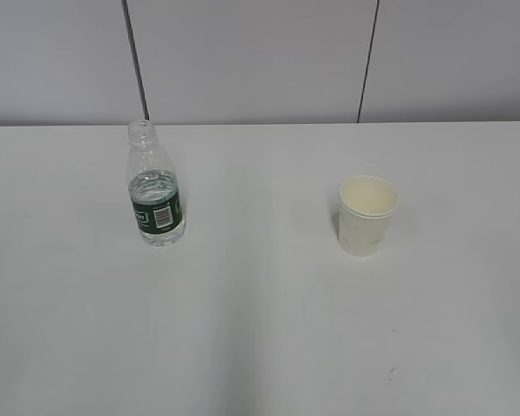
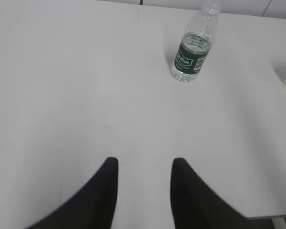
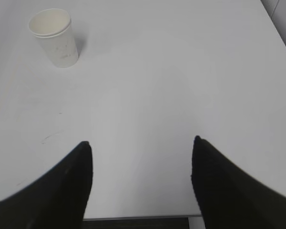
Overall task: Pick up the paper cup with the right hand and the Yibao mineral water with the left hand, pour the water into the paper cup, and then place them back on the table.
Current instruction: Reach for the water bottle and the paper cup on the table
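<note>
Standing untouched on the desk (image 1: 260, 347), flimsy paper cup (image 1: 367, 216) at 3 o'clock wants mid-wall pinch, slick Yibao mineral water (image 1: 156, 192) label-band grip; both claws spread, left (image 2: 144, 164), right (image 3: 142, 143).

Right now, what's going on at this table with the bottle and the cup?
Nothing is being handled yet. The bottle stands upright and uncapped on the left of the table, with some water in it. The cup stands upright on the right, apart from the bottle, and looks empty. The left claw is open and well short of the bottle; the right claw is open, with the cup off to its left. Neither touches anything.
</note>
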Robot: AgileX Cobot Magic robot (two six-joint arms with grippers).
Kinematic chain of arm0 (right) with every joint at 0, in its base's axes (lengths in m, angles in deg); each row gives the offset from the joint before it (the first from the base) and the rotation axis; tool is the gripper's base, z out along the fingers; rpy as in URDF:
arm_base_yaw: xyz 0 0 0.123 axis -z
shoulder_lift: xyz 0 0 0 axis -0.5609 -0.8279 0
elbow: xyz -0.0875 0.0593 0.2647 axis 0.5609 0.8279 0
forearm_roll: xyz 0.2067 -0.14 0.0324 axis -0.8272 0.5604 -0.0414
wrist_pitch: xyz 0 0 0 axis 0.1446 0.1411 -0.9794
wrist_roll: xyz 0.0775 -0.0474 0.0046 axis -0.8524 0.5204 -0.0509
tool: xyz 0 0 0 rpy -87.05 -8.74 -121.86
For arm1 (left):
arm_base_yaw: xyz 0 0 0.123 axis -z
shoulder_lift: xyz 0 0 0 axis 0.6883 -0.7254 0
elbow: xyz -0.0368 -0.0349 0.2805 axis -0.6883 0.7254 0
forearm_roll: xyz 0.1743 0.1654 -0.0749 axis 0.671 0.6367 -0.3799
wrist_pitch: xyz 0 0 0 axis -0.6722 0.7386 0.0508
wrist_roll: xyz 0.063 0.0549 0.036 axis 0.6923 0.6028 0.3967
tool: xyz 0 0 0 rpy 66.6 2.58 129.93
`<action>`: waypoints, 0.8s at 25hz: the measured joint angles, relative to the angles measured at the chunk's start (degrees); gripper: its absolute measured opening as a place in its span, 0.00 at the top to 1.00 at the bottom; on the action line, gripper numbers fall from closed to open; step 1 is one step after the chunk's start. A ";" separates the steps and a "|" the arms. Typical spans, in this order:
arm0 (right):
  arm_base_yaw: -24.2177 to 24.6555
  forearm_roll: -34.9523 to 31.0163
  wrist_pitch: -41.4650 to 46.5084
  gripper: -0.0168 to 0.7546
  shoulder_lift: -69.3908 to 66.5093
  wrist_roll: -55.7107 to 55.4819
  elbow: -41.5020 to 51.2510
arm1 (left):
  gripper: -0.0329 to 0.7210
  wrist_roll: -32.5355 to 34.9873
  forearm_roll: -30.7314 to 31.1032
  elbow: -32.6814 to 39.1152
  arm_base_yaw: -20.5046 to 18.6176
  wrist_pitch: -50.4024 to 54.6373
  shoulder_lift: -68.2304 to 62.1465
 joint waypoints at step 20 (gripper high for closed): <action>0.00 0.00 0.00 0.31 0.00 0.00 0.00 | 0.64 0.00 -0.15 0.00 0.00 0.00 0.00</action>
